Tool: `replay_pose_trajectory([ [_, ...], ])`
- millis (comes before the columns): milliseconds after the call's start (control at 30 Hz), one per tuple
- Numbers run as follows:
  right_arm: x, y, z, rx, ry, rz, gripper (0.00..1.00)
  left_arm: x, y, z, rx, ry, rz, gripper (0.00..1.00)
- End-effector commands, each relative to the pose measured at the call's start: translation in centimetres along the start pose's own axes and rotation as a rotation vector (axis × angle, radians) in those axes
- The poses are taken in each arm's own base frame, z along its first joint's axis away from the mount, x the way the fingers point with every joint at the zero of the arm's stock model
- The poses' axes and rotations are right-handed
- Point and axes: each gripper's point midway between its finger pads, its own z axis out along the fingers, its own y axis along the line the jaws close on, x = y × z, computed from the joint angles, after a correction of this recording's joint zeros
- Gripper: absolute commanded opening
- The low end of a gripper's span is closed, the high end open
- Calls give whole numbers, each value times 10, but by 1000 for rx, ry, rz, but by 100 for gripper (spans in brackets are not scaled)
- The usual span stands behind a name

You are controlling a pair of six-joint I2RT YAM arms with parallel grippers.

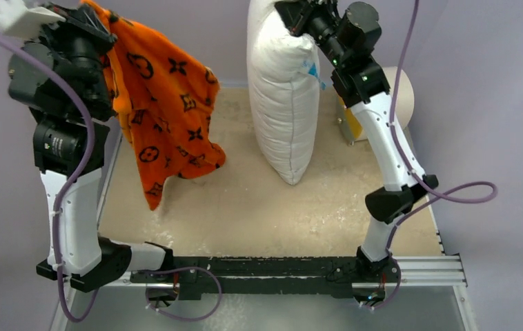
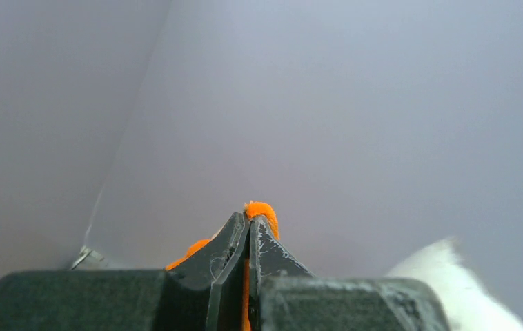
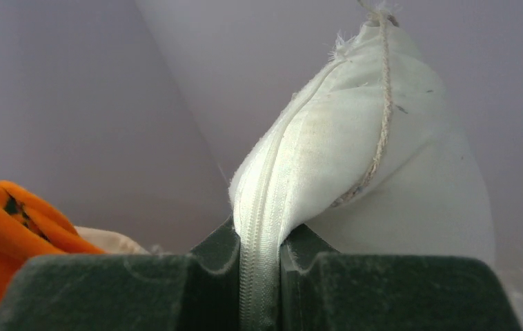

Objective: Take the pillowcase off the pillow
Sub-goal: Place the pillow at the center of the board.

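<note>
High over the left side of the worktop [image 1: 259, 207], the left pincer [image 2: 250, 224] is clenched on a fold of the pillowcase [image 1: 169, 103], a tuft of orange showing between its tips in the wrist view; the cloth hangs free below it, its lowest point near the surface or just touching it, I cannot tell which. Across to the right, the right pincer [image 3: 259, 238] is clamped on the zippered seam of the pillow [image 1: 283, 89], which hangs upright from that grip with its bottom corner down at the worktop; a clear gap separates the white cushion from the orange sack, and no part of one appears inside the other.

By that reading the removal is essentially done, and the step in hand is parting the two and setting them down. To do it well: carry the arms apart rather than toward each other, so the loose hem does not drape back over the cushion; lower the pillow until its weight rests on the surface before letting go, since a thin seam grip could slip; mind the white cylinder [image 1: 402, 96] just behind the right arm; lay the pillowcase well to the left, apart from the pillow.
</note>
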Motion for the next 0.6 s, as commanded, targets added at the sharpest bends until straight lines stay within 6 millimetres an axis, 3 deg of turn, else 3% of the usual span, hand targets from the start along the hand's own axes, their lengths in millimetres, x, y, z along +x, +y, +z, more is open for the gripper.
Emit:
replay_pose_trajectory([
  [0,-50,52,12,-243,-198,102,0,-91,-28,-22,157,-180,-142,0],
  [167,-33,82,30,-401,-205,163,0,-183,-46,-82,396,-386,-348,0],
  [200,-44,93,28,-439,-233,170,0,-199,-49,-99,459,-424,-388,0],
  [267,-44,111,28,-504,-253,201,0,-227,-52,-127,560,-481,-479,0],
  [433,-41,169,12,-636,-277,249,0,-273,-47,-176,705,-598,-598,0],
  [567,-47,226,-21,-801,-276,314,0,-303,-39,-208,801,-677,-679,0],
])
